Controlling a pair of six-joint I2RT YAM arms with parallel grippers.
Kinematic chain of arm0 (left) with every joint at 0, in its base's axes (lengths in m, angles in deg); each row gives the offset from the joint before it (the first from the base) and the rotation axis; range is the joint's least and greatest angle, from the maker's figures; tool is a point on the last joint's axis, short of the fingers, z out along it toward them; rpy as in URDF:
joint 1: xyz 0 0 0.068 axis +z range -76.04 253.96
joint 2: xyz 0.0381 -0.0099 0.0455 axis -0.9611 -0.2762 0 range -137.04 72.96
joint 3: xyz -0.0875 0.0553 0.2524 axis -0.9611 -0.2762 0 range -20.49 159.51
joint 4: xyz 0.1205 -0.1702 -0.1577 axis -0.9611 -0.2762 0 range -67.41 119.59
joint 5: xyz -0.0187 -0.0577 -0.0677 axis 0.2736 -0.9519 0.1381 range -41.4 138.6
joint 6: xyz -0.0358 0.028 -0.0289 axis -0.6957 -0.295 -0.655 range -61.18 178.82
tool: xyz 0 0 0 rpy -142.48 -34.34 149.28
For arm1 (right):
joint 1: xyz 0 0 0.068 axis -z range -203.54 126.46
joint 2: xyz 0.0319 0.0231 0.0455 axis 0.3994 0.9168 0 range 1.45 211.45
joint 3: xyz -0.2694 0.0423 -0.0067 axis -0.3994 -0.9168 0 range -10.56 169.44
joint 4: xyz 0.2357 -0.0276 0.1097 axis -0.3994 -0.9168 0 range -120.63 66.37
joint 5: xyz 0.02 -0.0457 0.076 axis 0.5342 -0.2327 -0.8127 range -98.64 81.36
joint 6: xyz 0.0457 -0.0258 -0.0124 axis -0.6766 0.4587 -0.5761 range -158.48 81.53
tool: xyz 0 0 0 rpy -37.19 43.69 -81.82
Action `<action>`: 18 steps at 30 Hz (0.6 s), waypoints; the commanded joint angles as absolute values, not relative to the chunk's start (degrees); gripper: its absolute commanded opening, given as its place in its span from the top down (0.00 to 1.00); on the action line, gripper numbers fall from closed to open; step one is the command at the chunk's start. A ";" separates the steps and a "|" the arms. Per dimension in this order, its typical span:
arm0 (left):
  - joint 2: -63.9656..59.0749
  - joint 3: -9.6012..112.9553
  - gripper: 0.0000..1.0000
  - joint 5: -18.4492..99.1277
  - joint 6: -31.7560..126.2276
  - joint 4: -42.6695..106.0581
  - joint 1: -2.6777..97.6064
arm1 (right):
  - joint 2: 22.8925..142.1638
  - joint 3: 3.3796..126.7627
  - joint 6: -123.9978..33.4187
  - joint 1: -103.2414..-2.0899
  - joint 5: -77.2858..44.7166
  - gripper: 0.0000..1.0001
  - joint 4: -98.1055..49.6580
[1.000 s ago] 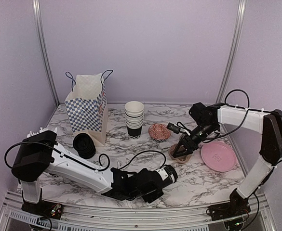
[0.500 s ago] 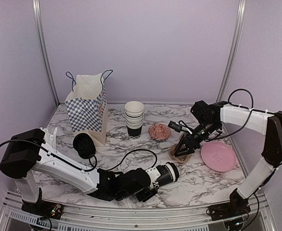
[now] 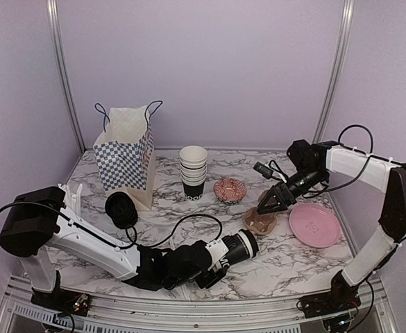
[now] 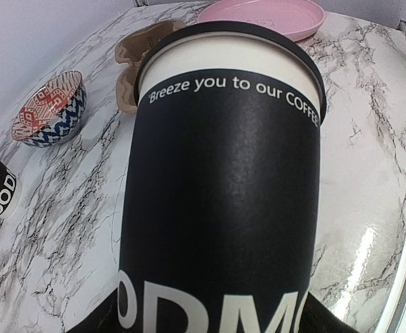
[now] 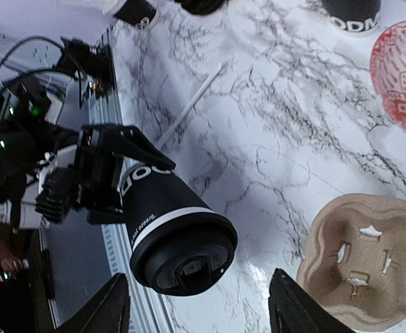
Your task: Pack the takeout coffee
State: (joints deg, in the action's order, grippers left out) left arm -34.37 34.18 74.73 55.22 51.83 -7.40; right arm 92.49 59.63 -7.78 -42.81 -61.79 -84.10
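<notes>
Right gripper [image 3: 271, 205] now up and rightward, off the cardboard cup carrier [image 3: 259, 220]; left arm [image 3: 85, 239] shoulder farther left.

The top external camera looked down from above and behind the arm bases, taking in the whole white marble-patterned table [image 3: 293, 260]. The left wrist camera sat very close to the lidded black paper cup [image 4: 223, 194], facing along the tabletop. The right wrist camera looked down from higher, toward the near edge. All three shared that cup and the tan moulded-pulp cup carrier [image 5: 369, 257].

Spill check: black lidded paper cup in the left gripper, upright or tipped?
Tipped: the left gripper holds the black lidded paper cup far off vertical, lid on.
</notes>
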 commanded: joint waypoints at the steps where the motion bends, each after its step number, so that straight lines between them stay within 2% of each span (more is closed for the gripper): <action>1: -31.05 32.26 0.30 80.57 56.76 60.44 -6.83 | 94.20 61.95 -3.83 -41.47 -69.89 0.26 -90.03; 3: -30.81 32.18 0.30 81.47 57.49 61.76 -6.78 | 95.48 62.35 -1.16 -41.53 -72.58 0.09 -92.60; 5: -30.61 31.95 0.30 81.98 57.98 63.14 -6.77 | 95.91 62.36 -1.35 -41.55 -72.90 0.02 -92.52; 15: -30.27 31.89 0.30 81.69 58.55 65.88 -6.72 | 97.30 61.49 0.10 -43.42 -75.25 0.01 -93.00; 18: -30.30 31.97 0.29 81.76 58.55 65.98 -6.66 | 97.22 61.14 -0.57 -43.96 -75.18 0.05 -92.37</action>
